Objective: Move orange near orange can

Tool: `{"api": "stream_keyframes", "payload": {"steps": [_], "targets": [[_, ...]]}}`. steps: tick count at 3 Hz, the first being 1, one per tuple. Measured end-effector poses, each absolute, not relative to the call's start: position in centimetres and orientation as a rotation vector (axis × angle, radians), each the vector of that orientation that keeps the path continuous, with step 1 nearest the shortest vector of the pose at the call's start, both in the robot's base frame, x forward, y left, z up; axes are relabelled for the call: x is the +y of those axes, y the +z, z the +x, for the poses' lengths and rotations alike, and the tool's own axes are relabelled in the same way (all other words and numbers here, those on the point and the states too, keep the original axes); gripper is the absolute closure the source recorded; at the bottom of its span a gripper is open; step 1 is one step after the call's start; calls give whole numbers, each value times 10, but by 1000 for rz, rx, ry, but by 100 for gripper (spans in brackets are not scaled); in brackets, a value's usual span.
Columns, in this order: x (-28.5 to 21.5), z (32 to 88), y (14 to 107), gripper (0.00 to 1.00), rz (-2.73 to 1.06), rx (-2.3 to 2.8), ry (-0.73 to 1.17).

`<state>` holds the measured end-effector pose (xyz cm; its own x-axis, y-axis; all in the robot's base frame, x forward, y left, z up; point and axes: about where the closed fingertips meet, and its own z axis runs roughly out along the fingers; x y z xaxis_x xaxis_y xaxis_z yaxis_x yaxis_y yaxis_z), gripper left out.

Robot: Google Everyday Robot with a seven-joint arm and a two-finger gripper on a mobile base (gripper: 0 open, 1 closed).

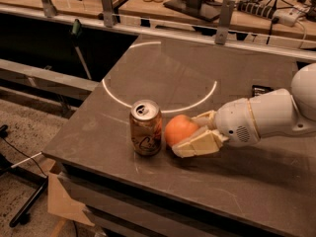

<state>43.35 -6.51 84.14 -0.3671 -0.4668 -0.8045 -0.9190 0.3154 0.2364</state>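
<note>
The orange can (146, 128) stands upright near the front left of the dark table (163, 73), silver top and pull tab up, dark script on its side. The orange (179, 130) is right beside the can on its right, almost touching it, low at the tabletop. My gripper (193, 133) reaches in from the right and its cream fingers (200, 144) are opening around the orange, one behind it and one in front. The white arm (266, 115) stretches off to the right edge.
A flat black device (261, 90) lies on the table behind the arm. A white arc (163, 107) is marked on the tabletop. The table's front edge (148, 179) is close below the can. A rail with posts (224, 14) runs along the back.
</note>
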Motion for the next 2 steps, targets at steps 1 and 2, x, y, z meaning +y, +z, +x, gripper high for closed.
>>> {"api": "stream_keyframes", "payload": {"steps": [1,2], "targets": [[-61,433,841,12,-1293,1968,887],[-59,434,842,0,-1339,1968,835]]}}
